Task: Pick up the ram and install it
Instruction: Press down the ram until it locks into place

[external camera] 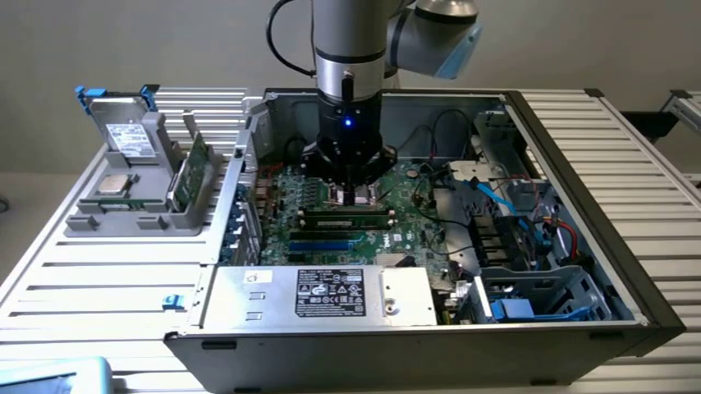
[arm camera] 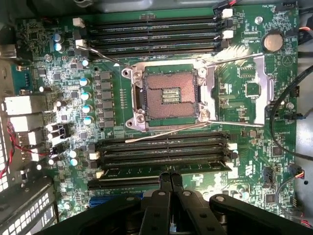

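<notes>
A long green ram (external camera: 193, 171) stands on edge in the grey holder (external camera: 131, 220), at the exterior view's left, outside the computer case. My gripper (external camera: 356, 195) hangs inside the case, low over the motherboard (external camera: 422, 209), far from that stick. In the wrist view the gripper (arm camera: 170, 180) is shut with nothing between its fingers. Its tips are beside the black memory slots (arm camera: 161, 149), just below the bare processor socket (arm camera: 168, 95). A long green strip (arm camera: 142, 170) lies along the slot nearest the tips. I cannot tell whether they touch it.
The holder also carries a grey drive (external camera: 131, 135) and a square silver processor (external camera: 115, 182). Inside the case, a labelled metal box (external camera: 318, 295) sits at the front. A drive cage (external camera: 542, 291) and loose cables (external camera: 510, 197) crowd the exterior view's right. Case walls (external camera: 246, 176) ring the board.
</notes>
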Tool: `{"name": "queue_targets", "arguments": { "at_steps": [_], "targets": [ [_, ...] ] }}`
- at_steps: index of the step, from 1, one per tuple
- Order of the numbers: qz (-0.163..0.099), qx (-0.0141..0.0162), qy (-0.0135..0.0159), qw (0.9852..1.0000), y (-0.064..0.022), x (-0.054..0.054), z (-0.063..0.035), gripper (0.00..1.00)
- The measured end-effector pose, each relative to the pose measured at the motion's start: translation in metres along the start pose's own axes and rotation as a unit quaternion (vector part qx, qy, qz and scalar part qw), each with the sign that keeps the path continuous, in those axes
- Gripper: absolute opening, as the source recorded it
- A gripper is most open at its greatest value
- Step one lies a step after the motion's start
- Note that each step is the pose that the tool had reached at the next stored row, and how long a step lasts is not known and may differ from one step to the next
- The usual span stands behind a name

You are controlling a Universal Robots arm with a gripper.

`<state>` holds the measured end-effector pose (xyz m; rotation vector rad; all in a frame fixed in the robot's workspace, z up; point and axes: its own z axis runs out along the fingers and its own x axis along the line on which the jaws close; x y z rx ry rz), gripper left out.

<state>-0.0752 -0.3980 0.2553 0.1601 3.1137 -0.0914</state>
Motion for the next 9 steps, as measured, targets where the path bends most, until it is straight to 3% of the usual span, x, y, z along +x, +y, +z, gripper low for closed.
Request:
{"name": "queue_targets", "arguments": {
  "at_steps": [2,9],
  "targets": [
    [0.008,0.0008,-0.0019,1.0,0.0,0.0,0.0,0.11],
    [0.008,0.0011,-0.002,1.0,0.0,0.0,0.0,0.11]
  ]
}}
